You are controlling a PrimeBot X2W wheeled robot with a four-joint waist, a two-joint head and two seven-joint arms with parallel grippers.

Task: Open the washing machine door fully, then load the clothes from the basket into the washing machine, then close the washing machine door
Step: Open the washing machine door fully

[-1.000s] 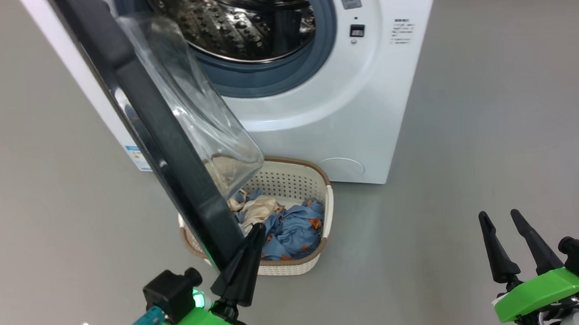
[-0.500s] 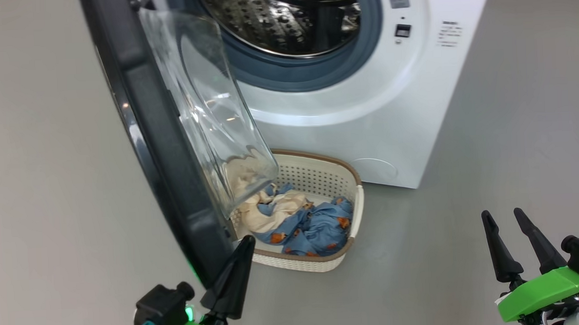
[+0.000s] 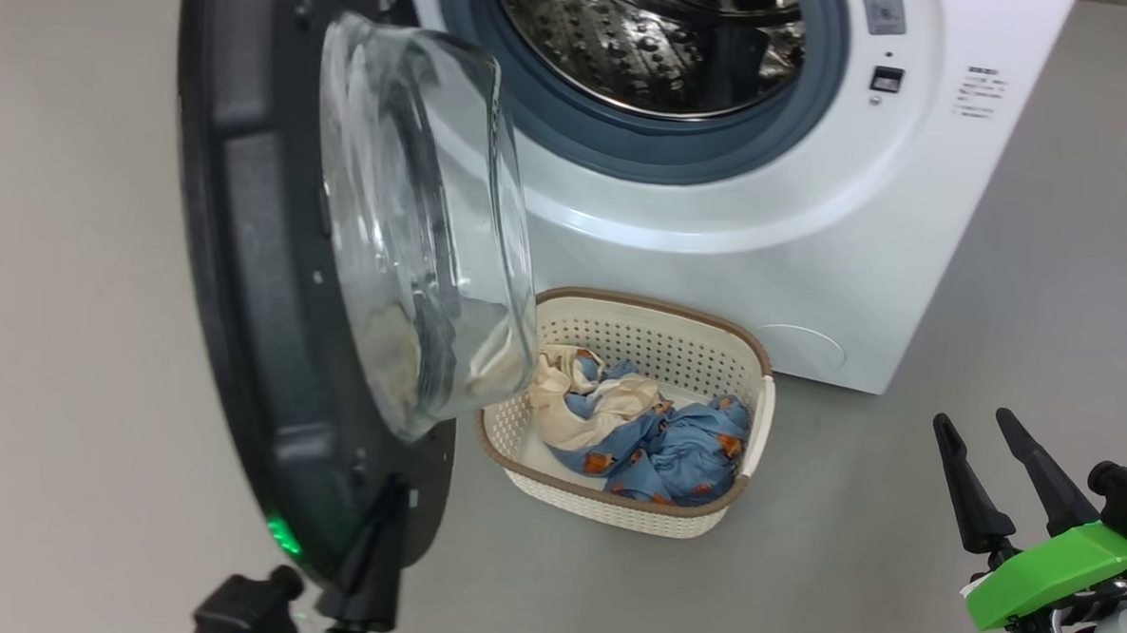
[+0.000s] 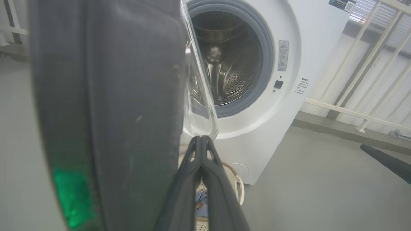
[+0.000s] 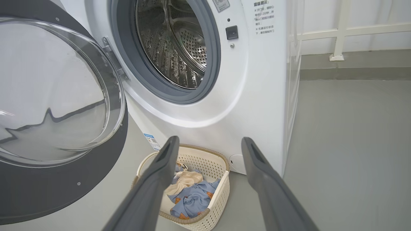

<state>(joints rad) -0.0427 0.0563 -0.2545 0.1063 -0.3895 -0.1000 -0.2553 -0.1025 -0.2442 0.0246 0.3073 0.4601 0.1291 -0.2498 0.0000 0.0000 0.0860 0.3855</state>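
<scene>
The washing machine (image 3: 809, 277) stands with its steel drum (image 3: 665, 36) exposed. Its black washing machine door (image 3: 259, 320), with the clear glass bowl (image 3: 427, 237), hangs swung out to the left. My left gripper (image 3: 395, 490) is shut on nothing, its tips against the door's lower inner edge; in the left wrist view the left gripper (image 4: 201, 138) points past the door (image 4: 112, 112) toward the drum (image 4: 231, 64). The basket (image 3: 746, 347) sits on the floor before the machine, holding the clothes: a cream garment (image 3: 577, 411) and a blue printed one (image 3: 683, 444). My right gripper (image 3: 971, 418) is open at the lower right, well away from the basket (image 5: 221, 189).
Grey floor (image 3: 1001, 316) lies open to the right of the machine and basket. A white railing (image 4: 353, 64) runs along the wall behind the machine's right side, seen as the railing (image 5: 340, 32) in the right wrist view.
The door has swung further open to the left with my shut left gripper against its lower edge. The head camera has turned, shifting the machine and basket rightward in view. The right gripper is unchanged.
</scene>
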